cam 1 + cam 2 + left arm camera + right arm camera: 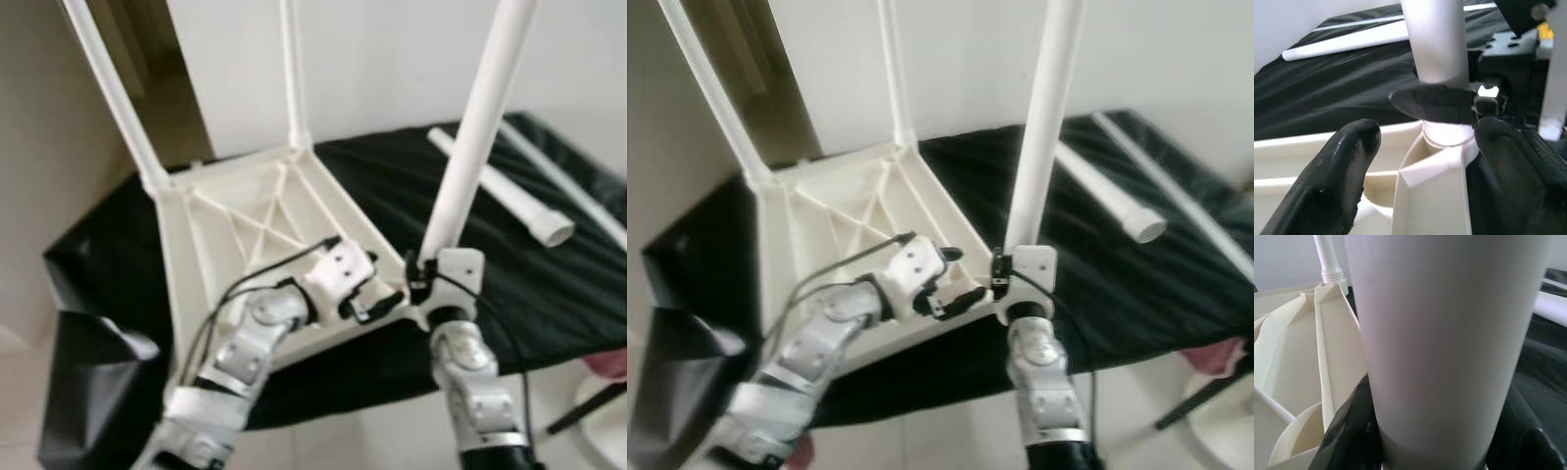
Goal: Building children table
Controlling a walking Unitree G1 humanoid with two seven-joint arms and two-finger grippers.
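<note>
A white plastic tabletop [235,211] lies upside down on a black-draped surface [549,284]. Two white legs [113,93] [292,78] stand in its far corners. My right gripper [431,269] is shut on a third leg [475,147], held upright with its foot at the near right corner socket [1435,171]. In the right wrist view that leg [1444,333] runs between the dark fingers [1352,435]. My left gripper [377,302] is open and straddles the same corner, one finger [1347,166] inside the rim and the other outside it.
A loose white leg [509,196] and a thinner white rod [568,181] lie on the cloth to the right. The black cloth hangs in folds low on the left. A white round stand [607,421] and something pink [607,364] are at the lower right. A white wall is close behind.
</note>
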